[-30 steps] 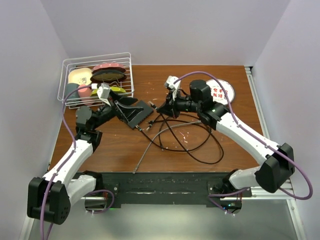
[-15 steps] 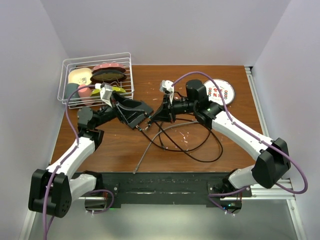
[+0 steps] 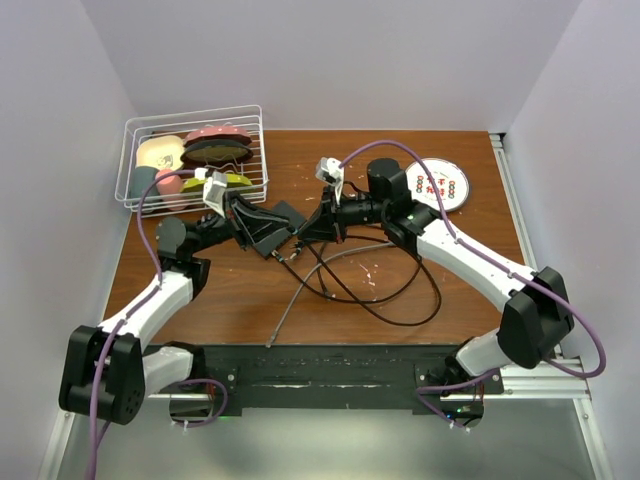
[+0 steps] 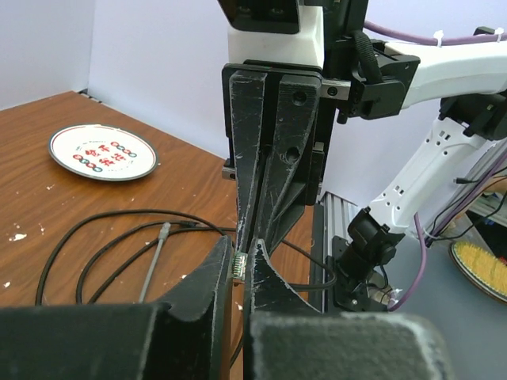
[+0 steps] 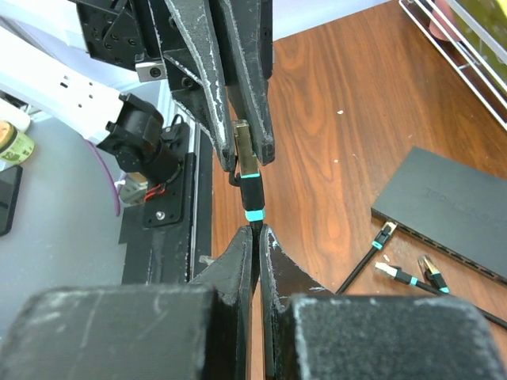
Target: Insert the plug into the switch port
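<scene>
the plug is black with teal bands and a brassy tip.

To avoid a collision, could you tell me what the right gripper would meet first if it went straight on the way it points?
Probably the left gripper, shut on the gold-tipped cyan-banded cable plug directly ahead; the gap looks very small.

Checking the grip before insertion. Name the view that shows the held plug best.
Right wrist: the teal-banded plug shows plainly between the left gripper above and the right gripper below. Left wrist shows only a sliver of it; the top view hides it between the grippers.
</scene>
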You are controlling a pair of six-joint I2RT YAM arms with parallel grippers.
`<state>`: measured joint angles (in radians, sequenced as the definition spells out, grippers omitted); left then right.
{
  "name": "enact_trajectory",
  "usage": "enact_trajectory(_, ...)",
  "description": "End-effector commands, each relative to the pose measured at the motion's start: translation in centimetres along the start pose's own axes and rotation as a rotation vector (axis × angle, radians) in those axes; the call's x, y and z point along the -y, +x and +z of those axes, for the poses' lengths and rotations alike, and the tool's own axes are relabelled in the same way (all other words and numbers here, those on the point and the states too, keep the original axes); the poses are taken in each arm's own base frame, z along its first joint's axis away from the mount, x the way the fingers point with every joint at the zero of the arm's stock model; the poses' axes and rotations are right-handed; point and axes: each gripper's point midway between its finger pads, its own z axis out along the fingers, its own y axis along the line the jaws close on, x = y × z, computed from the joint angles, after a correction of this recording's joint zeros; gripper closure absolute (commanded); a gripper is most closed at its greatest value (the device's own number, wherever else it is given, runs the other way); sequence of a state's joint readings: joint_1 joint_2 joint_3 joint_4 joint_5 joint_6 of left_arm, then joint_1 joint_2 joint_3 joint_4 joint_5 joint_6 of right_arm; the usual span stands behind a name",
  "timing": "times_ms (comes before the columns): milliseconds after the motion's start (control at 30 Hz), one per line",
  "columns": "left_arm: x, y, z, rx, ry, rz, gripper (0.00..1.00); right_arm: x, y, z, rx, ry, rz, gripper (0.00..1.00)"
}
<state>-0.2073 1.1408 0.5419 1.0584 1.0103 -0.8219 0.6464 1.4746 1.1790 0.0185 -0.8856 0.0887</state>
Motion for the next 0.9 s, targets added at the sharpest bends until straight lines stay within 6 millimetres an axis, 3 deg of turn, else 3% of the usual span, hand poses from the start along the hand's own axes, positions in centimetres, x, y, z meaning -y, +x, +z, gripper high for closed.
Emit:
enact_trajectory(0,0.9,-1.1,0.3,0.036,0.022,0.039,1.00,0.0,-2.0,0.0,0.049,0.003,-0.023,1.00)
enact_trajectory(33,0.8,-1.3,0.3,0.040,0.015,0.041,1.00,0.4,-2.2,-0.1,0.052,0.035,-0.021,1.00)
enact_trajectory(67,0.3,-1.1,0.3,0.032,-0.012,0.012,1.00,0.9,-2.0,-0.2,0.043,0.066,-0.007,0.93)
enact_trajectory(100,-0.2,-1.7,0.3,0.056,-0.053,0.024,1.00,1.2,-2.3,-0.3,0.047,0.098,-0.007,0.70)
enact_trajectory(167,-1.3,-1.9,0.3,0.061,-0.128,-0.015,1.00,1.6,-3.1,-1.1,0.071,0.164,-0.022,0.53)
enact_trajectory(200,-1.9,-2.7,0.2,0.093,-0.179,-0.011,1.00,1.6,-3.3,-1.3,0.078,0.190,-0.026,0.39)
enact_trajectory(300,-3.7,-3.6,-0.4,0.128,-0.324,-0.052,1.00,1.4,-5.3,-2.7,0.134,0.316,-0.076,0.22)
enact_trajectory(333,-4.1,-4.3,-0.4,0.139,-0.361,-0.060,1.00,1.4,-6.0,-3.0,0.152,0.358,-0.100,0.09)
enact_trajectory(367,-4.9,-3.6,-0.8,0.121,-0.419,-0.110,1.00,2.1,-6.0,-3.8,0.141,0.455,-0.118,0.05)
enact_trajectory(400,-5.8,-3.9,-1.2,0.141,-0.478,-0.134,1.00,1.2,-6.3,-3.2,0.137,0.469,-0.144,0.02)
enact_trajectory(433,-6.1,-4.5,-1.3,0.151,-0.511,-0.149,1.00,1.1,-6.5,-3.0,0.133,0.498,-0.164,0.01)
enact_trajectory(467,-6.9,-3.6,-1.7,0.128,-0.566,-0.200,1.00,1.4,-5.9,-2.6,0.103,0.527,-0.174,0.01)
enact_trajectory(600,-7.8,-3.3,-2.1,0.151,-0.623,-0.280,1.00,2.0,-5.4,-1.1,0.063,0.632,-0.212,0.05)
enact_trajectory(700,-8.3,-2.8,-2.3,0.150,-0.644,-0.310,1.00,2.5,-4.6,-0.1,0.045,0.694,-0.235,0.10)
enact_trajectory(800,-8.5,-2.4,-2.2,0.133,-0.654,-0.328,1.00,4.0,-4.2,0.1,0.036,0.780,-0.221,0.24)
enact_trajectory(867,-8.5,-2.4,-2.1,0.132,-0.648,-0.331,1.00,4.6,-4.0,0.3,0.039,0.807,-0.216,0.24)
